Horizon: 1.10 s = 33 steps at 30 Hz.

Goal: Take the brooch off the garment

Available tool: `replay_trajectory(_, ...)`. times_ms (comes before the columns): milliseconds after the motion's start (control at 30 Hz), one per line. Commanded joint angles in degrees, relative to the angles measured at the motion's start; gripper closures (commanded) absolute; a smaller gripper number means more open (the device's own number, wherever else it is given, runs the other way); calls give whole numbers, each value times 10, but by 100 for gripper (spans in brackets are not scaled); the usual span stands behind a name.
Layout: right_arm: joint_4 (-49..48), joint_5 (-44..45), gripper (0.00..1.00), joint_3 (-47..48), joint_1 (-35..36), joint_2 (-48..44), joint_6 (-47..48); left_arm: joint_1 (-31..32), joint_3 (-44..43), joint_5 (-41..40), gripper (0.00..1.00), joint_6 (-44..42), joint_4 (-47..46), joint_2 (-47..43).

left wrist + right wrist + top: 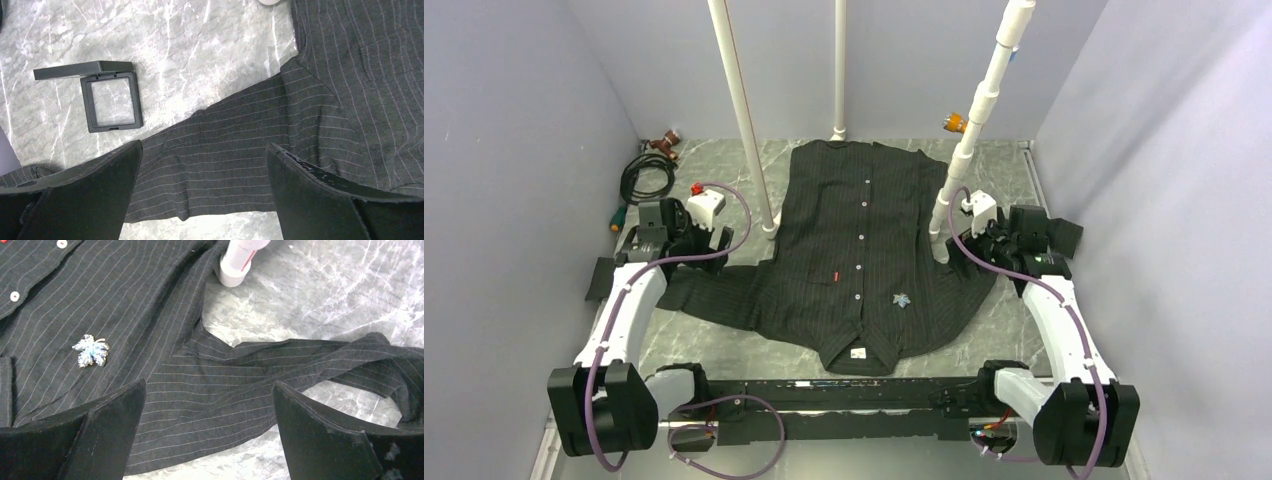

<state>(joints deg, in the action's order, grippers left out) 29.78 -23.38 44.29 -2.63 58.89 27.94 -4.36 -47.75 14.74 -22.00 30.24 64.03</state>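
The left gripper (202, 150) is holding its 2 black fingers (100, 185) spread wide and gripping nothing. Between and just beyond the tips, a pinstriped sleeve (225, 145) of the garment (360, 75) is lying across the marble tabletop (200, 45). Farther out, beyond the finger on the view's left, a small black hinged case (111, 100) is lying open. The marble is showing through its square frame, and its dark flat lid is lying along the far edge.

The right gripper (209, 385) is also keeping its 2 fingers (320, 430) wide apart, with nothing pinched. The other sleeve (280, 360) is running under the gap between them and trailing off, crumpled, past the finger on the view's right. The brooch (91, 351) is sitting pinned on the shirt front, just beyond the tip of the finger on the view's left and apart from it. The foot of a white pole (235, 270) is standing farther ahead at the cloth's edge.

From above, both arms are reaching forward from their bases, elbows bowed outward, wrists tipping down over the sleeves. The shirt is lying flat between them, with its collar toward the bases.
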Motion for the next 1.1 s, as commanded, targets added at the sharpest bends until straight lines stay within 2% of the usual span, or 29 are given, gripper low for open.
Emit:
replay_trajectory(0,-1,-28,0,-5,21,-27,14,1,-13,28,1,10,-21,-30)
replay_trajectory(267,43,-13,0,26,108,22,5,22,-56,125,1,74,21,-18)
replay_trajectory(433,25,67,3,10,215,45,-23,62,-36,119,1,94,1,-31)
replay_trajectory(600,-10,173,14,-26,326,69,-16,79,-35,149,1,89,11,-14)
replay_trajectory(733,-34,197,32,-51,362,82,-1,81,-40,163,1,85,20,-3)
replay_trajectory(800,-42,196,37,-58,374,85,11,81,-42,156,1,88,16,0)
replay_trajectory(1067,-64,181,41,-74,383,92,52,81,-48,148,1,89,19,9)
